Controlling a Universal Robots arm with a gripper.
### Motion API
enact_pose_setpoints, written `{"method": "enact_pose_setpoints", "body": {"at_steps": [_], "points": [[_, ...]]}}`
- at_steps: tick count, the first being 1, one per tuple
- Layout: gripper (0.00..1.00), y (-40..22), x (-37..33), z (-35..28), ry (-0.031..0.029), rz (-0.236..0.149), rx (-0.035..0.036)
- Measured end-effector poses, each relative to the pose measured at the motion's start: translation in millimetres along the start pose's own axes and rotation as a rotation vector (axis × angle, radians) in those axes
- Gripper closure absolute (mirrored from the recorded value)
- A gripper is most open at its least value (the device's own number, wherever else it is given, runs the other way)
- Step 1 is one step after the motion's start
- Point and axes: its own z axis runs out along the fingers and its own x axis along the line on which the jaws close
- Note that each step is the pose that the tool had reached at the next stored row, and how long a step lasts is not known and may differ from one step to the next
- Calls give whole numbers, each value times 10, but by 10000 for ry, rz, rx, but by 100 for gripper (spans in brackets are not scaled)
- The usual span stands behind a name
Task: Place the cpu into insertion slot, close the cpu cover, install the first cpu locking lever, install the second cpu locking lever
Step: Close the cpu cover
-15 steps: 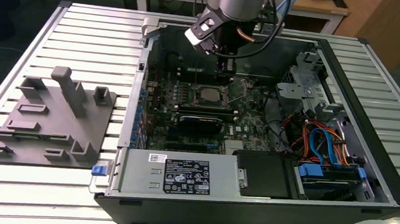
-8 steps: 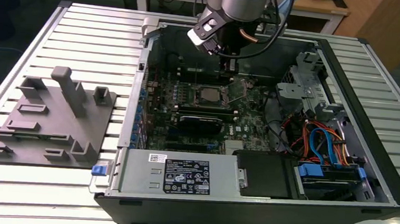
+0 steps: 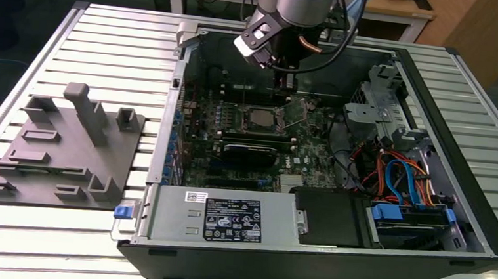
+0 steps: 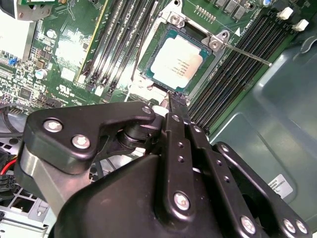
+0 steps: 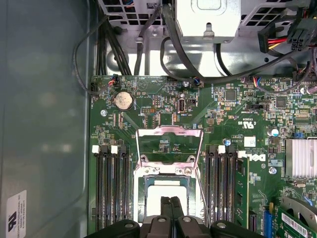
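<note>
End effector (image 4: 171,97) fingers pressed together, nothing seen between them, tip poised at near edge of insertion slot (image 5: 139,196); cannot tell whether touching. Hangs inside open computer case (image 3: 328,267) on slatted desk (image 3: 67,232), over green motherboard (image 5: 148,99). Long memory slots (image 5: 111,183) flanking socket on both sides. Open cpu cover (image 5: 171,131) flipped back beyond socket, not closed. Flat-seated cpu (image 4: 176,64) already in slot, silver top exposed. Loose locking lever (image 4: 245,53), rod slanting out over memory slots. Likely risks: closed tip dragging across chip top and shifting it in socket; pressing cover down on a skewed chip and bending pins; snagging the free rod. Room: open above socket and toward cover hinge; tight sideways against memory latches; grey case wall (image 5: 44,124) near on one side, cable bundle (image 5: 171,39) past board edge.
</note>
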Motion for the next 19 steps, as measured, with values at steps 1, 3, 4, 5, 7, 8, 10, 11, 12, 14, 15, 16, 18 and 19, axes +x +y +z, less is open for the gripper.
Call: {"method": "enact_pose_setpoints", "body": {"at_steps": [1, 3, 4, 5, 7, 8, 10, 11, 12, 14, 15, 16, 18, 19], "points": [[89, 1, 0, 0, 1, 0, 0], [89, 11, 0, 0, 0, -1, 0], [89, 17, 0, 0, 0, 0, 0], [89, 26, 0, 1, 0, 0, 0], [89, 40, 0, 1, 0, 0, 0], [89, 55, 0, 1, -1, 1, 0], [89, 76, 0, 1, 0, 0, 1], [89, 83, 0, 1, 0, 0, 0], [89, 86, 0, 1, 0, 0, 0], [89, 88, 1, 1, 0, 0, 0], [89, 89, 1, 1, 0, 0, 0], [89, 89, 1, 1, 0, 0, 0], [89, 90, -2, 2, 0, 0, 0], [89, 90, -6, 1, -1, -1, 1]]}}
